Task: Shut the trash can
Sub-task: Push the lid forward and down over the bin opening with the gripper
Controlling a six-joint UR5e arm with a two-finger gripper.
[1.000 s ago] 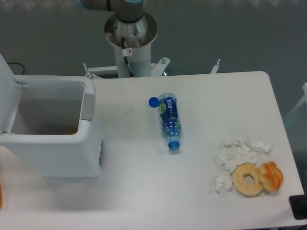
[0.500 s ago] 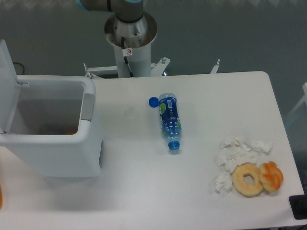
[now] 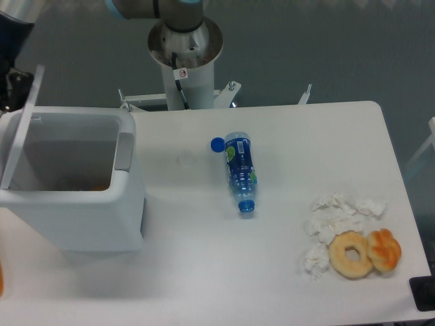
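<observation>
The hand (image 3: 12, 81) shows only as a dark shape at the far left edge of the view, and whether it is released or clenched cannot be told from here. It sits right behind the raised lid (image 3: 22, 129) of the trash can (image 3: 75, 204), at or very near the lid's upper edge; actual contact cannot be confirmed.

The lid stands nearly on edge, leaning slightly toward the open bin. Its long edge runs away from the hand along the bin's left rim, where it is hinged. The bin's mouth lies just beyond the lid on the side away from the hand, with the grey latch panel (image 3: 123, 151) on the opposite rim (that is probably where the lid's free edge must land). So the coming move is likely a push from the hand's side, across and down toward that panel.

Farther from the hand, well apart on the surface (image 3: 204, 272), lie a bottle (image 3: 240, 171), crumpled tissues (image 3: 333, 217) and a doughnut (image 3: 351, 255).
</observation>
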